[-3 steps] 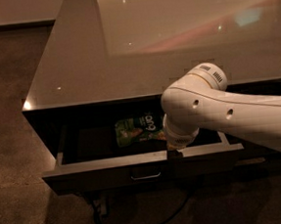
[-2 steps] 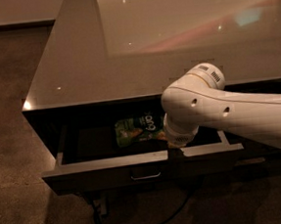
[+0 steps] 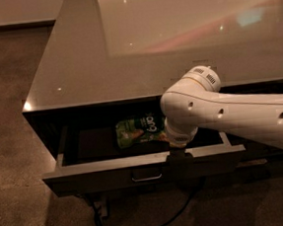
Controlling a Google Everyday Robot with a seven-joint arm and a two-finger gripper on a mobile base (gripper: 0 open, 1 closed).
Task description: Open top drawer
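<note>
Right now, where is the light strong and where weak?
Camera view: dim overall; a pale glare band lies on the countertop; the top drawer interior is shadowed, only the green packet shows; the dark pincer, at the drawer's front edge, merges with the shadow.

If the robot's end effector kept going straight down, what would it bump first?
Most likely the top drawer's front panel: the end effector points down right at that edge, beside the handle. Depth is unclear, so it might slip past to the floor.
</note>
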